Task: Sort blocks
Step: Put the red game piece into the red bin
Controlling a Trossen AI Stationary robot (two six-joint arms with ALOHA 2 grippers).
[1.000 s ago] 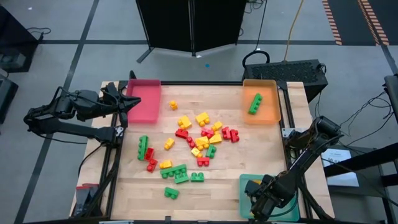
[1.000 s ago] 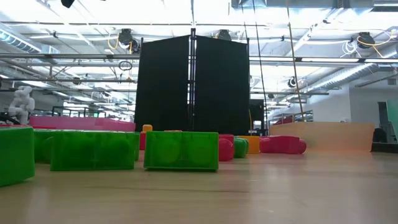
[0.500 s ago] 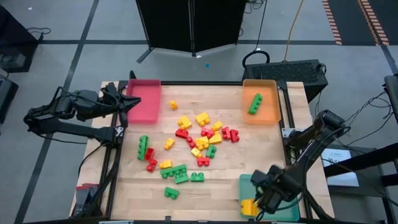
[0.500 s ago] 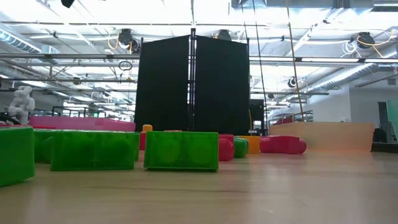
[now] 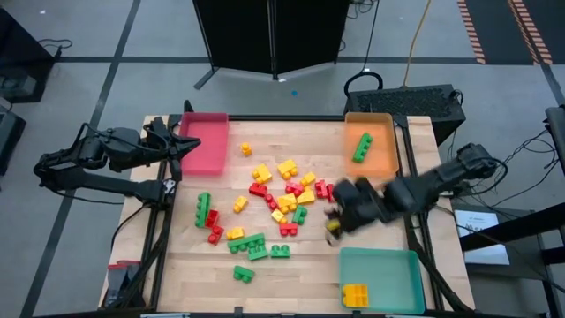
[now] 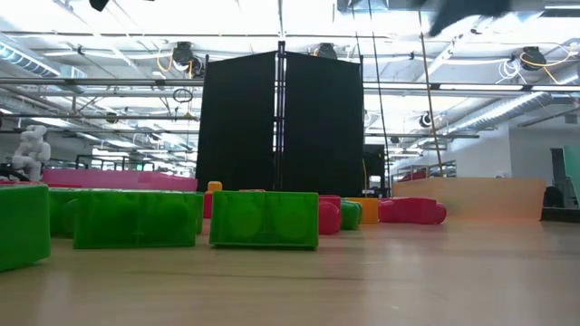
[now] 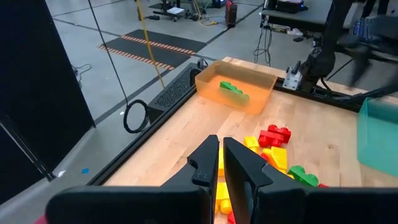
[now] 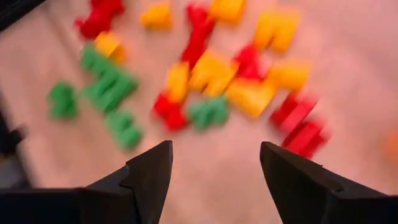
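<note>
Red, yellow and green blocks (image 5: 281, 205) lie scattered on the wooden table's middle. They appear blurred in the right wrist view (image 8: 211, 81). One yellow block (image 5: 355, 294) lies in the teal tray (image 5: 388, 265) at the near right. A green block (image 5: 362, 147) lies in the orange tray (image 5: 380, 163) at the far right. My right gripper (image 5: 335, 223) hovers open just right of the pile, with nothing between its fingers (image 8: 214, 149). My left gripper (image 5: 181, 146) waits shut at the table's left edge beside the pink tray (image 5: 205, 141).
Bare wood lies along the near edge and between the pile and the teal tray. The low view shows green blocks (image 6: 263, 219) close up. The left wrist view looks across to the orange tray (image 7: 211, 79). A black panel (image 5: 269, 35) stands beyond the far edge.
My right gripper has risen out of the teal tray at the near right corner. It has swung fast toward the far edge and leftward to the pile of blocks, tipping as it went. A yellow block now shows lying in the tray.
</note>
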